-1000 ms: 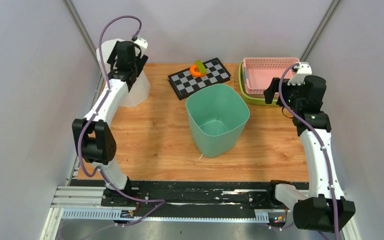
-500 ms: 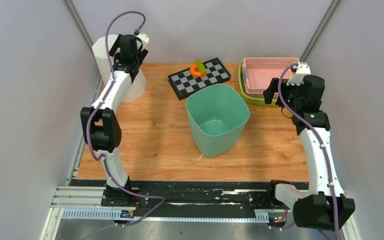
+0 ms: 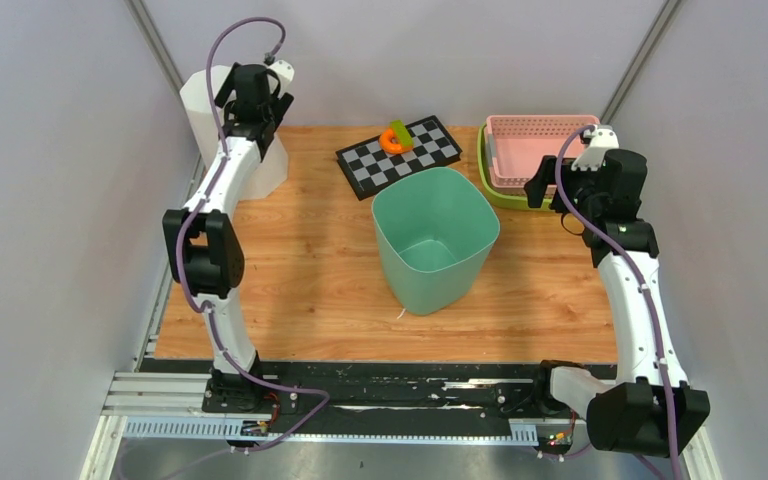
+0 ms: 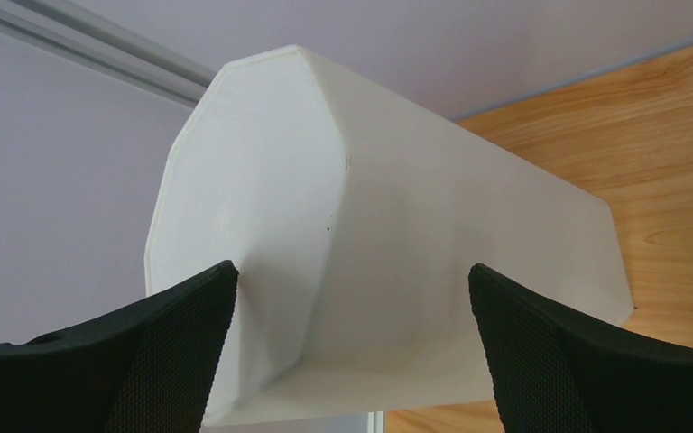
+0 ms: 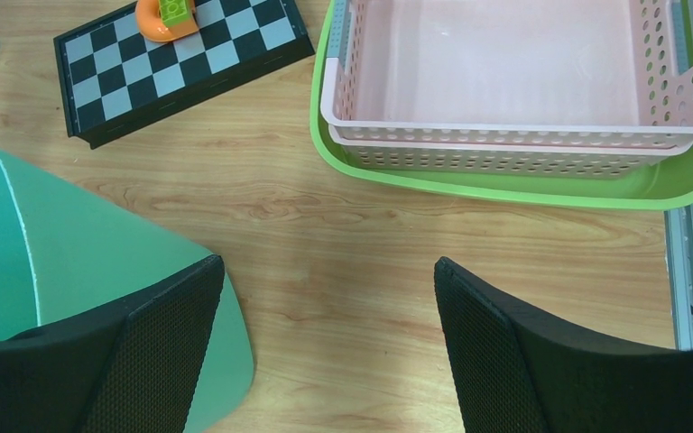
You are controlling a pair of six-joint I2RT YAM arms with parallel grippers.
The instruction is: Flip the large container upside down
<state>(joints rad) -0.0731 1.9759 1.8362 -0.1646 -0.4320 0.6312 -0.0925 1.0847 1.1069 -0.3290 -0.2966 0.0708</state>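
Two containers stand on the table (image 3: 310, 260): a white container (image 3: 200, 120) at the far-left corner, closed end up and close against the wall, and a green bin (image 3: 430, 280) in the middle, mouth up. Bare wood lies open to the left of the bin and on its near side. Behind the bin a checkerboard (image 3: 400, 155) leaves only a narrow gap. A pink basket (image 3: 535, 140) sits nested in a green tray (image 3: 495, 195) at the far-right corner, and the tray reaches almost to the table's right edge.

The left gripper (image 4: 347, 298) hangs at the white container with its fingers (image 4: 180, 334) spread wide, both in front of the container's near side; whether they touch cannot be told. The right gripper (image 5: 325, 271) hovers above the bare wood between the bin and the tray, its fingers (image 5: 496, 334) also wide apart and holding nothing.
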